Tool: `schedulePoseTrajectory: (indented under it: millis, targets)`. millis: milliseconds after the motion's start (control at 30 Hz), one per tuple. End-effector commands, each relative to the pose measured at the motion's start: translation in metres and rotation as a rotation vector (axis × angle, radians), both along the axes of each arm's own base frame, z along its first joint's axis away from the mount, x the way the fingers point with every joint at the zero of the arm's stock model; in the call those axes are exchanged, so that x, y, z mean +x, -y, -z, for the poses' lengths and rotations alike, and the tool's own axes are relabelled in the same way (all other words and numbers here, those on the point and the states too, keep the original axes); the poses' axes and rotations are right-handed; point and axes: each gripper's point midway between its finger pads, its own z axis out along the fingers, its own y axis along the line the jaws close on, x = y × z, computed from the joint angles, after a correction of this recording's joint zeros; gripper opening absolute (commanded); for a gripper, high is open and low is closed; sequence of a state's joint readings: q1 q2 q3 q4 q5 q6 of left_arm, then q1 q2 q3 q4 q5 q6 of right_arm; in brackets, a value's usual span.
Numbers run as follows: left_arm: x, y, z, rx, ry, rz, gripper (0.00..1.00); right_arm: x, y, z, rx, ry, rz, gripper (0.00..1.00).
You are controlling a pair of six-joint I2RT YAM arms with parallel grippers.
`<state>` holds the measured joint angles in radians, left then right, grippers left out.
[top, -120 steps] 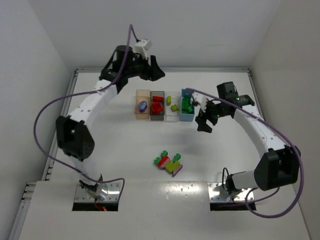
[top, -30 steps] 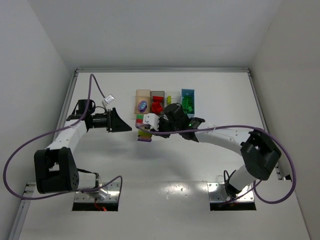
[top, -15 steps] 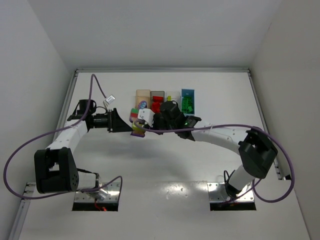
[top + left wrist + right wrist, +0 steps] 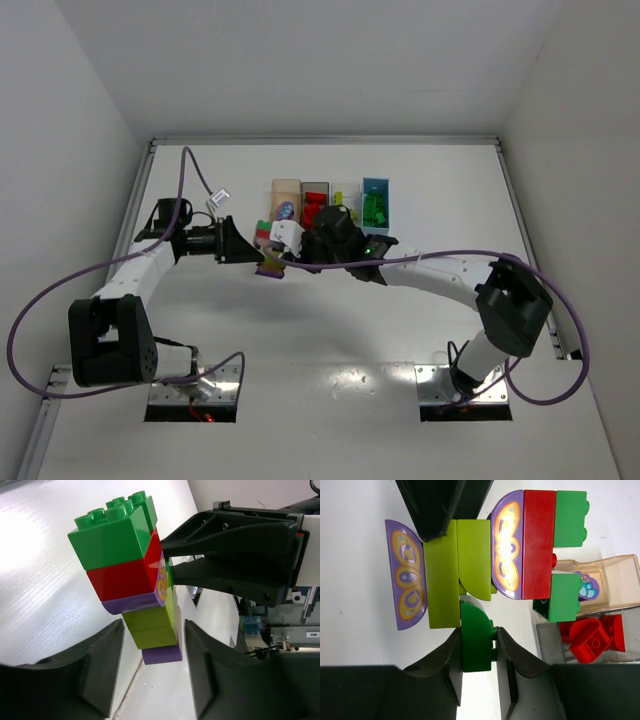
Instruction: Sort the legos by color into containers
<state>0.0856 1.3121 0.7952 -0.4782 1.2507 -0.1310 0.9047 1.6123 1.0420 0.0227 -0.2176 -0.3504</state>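
A: White counter (image 4: 330, 340) under bare white walls, viewed from above. Whereabouts of the legos?

B: Left of centre, just in front of the four containers (image 4: 285, 190): one multicoloured cluster (image 4: 267, 250), caught between the left gripper (image 4: 252, 251) reaching in from the left and the right gripper (image 4: 290, 245) coming from the right. Equally near, both. Long axis lying across the line from one gripper to the other.

A: Now the left wrist.

B: Stacked up the view: dark green, red, purple, then two lime-yellow bricks (image 4: 150, 627), purple again lowest. Left fingers (image 4: 100, 670) straddling the lime-yellow pair, one flush against it, a sliver of light beside the other. Not yet gripping, only close to it.

A: And the right wrist?

B: Clamped on a dark green brick (image 4: 477, 640) jutting from the cluster's middle toward the camera. Rest of the cluster spread sideways beyond it, with a black finger of the left gripper meeting the lime-yellow from the far side. Tan container (image 4: 620, 585) and grey container (image 4: 550, 655) with red bricks (image 4: 592, 637) off to the right.

A: Next move, then?

B: Likely a pull apart, straight along the line between the grippers and so across the long axis: lime-yellow one way, dark green the other. Worth seating the left grip first.
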Motion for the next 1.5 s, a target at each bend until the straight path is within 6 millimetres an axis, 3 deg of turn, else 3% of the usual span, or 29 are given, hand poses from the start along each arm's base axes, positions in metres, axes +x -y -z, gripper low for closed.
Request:
schedulePoseTrajectory:
  millis: [0,400,467,500,600,633,700,800,833,967,1033,1100,1133,1300,1400,1467]
  targets:
    - [0.006,0.002,-0.01,-0.014,0.092,0.031,0.55,0.012,-0.021,-0.04,0.116,0.045,0.022,0.0]
    - [0.005,0.002,-0.008,-0.014,0.092,0.031,0.16,0.011,-0.025,-0.042,0.133,0.022,0.049,0.02]
    - [0.004,0.002,-0.01,-0.01,0.112,0.033,0.12,0.012,-0.024,-0.041,0.136,0.015,0.064,0.14]
    - [0.005,0.0,-0.012,-0.009,0.122,0.023,0.1,0.013,-0.024,-0.041,0.137,0.011,0.077,0.3]
    - [0.004,-0.006,-0.007,-0.009,0.107,-0.004,0.09,0.011,-0.017,-0.041,0.129,0.012,0.088,0.59]
    - [0.003,-0.009,-0.004,-0.009,0.097,-0.014,0.08,0.011,-0.015,-0.037,0.122,0.003,0.1,0.6]
    - [0.002,-0.01,-0.003,-0.018,0.088,-0.018,0.06,0.012,-0.007,-0.042,0.127,0.007,0.111,0.59]
    - [0.002,-0.01,-0.003,-0.018,0.088,-0.019,0.06,0.004,0.0,-0.033,0.105,-0.004,0.096,0.36]
    - [0.002,-0.01,-0.003,-0.018,0.088,-0.019,0.06,0.003,0.001,-0.038,0.114,0.002,0.096,0.33]
    - [0.005,-0.012,-0.007,0.005,0.124,-0.027,0.06,-0.001,0.019,-0.022,0.054,-0.02,0.117,0.44]
    - [0.01,-0.021,-0.009,0.027,0.144,-0.07,0.06,0.006,0.03,-0.02,0.057,-0.046,0.178,0.47]
    - [0.016,-0.03,-0.013,0.063,0.177,-0.116,0.06,-0.001,0.038,-0.007,0.04,-0.128,0.158,0.48]
    - [0.021,-0.041,-0.012,0.091,0.175,-0.171,0.06,0.0,0.039,-0.011,0.059,-0.165,0.153,0.48]
    - [0.047,-0.084,-0.03,0.2,0.257,-0.378,0.06,-0.013,0.024,0.002,0.049,-0.345,0.033,0.54]
    - [0.06,-0.11,-0.041,0.266,0.286,-0.497,0.06,-0.008,0.006,0.015,0.025,-0.5,0.041,0.51]
    - [0.066,-0.128,-0.057,0.3,0.322,-0.582,0.06,0.006,-0.004,0.01,0.041,-0.551,0.087,0.49]
